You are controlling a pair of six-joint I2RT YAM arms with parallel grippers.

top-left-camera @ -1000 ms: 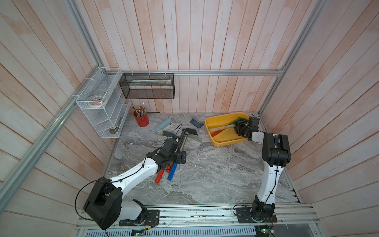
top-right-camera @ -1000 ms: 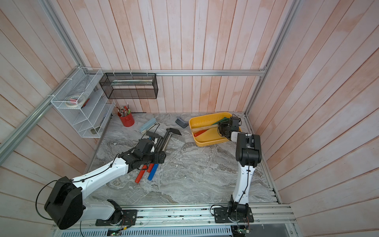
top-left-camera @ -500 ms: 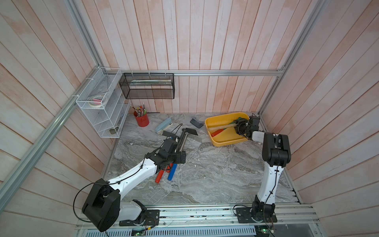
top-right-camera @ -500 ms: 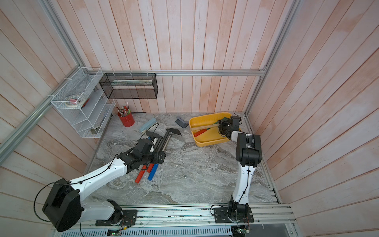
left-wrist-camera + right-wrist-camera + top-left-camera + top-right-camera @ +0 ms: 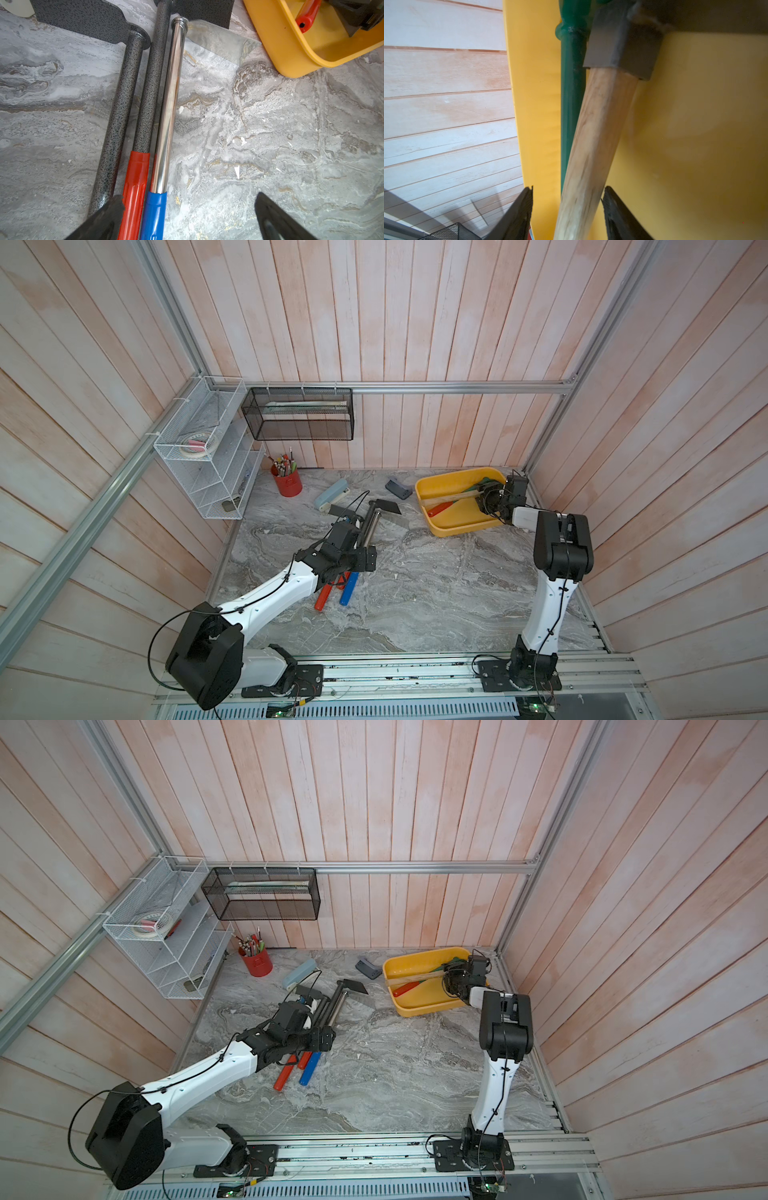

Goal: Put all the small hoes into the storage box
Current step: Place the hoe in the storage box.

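Presently the right hand (image 5: 567, 188) straddles the small hoe (image 5: 593, 133) without clamping it: bare yellow shows between one finger and the wooden handle, and the other finger sits close beside it. The hoe lies in the storage box (image 5: 695, 145). Its long axis runs straight out from the hand, beside a green tool handle (image 5: 572, 104). We judge the coming move to be a lift clear of the handle. The left hand (image 5: 188, 199) is spread wide and empty, well apart over the tabletop (image 5: 270, 145). The blade is cut off past the dark socket, and in both top views the hand covers it. We cannot tell whether the handle's far end clears the rim.
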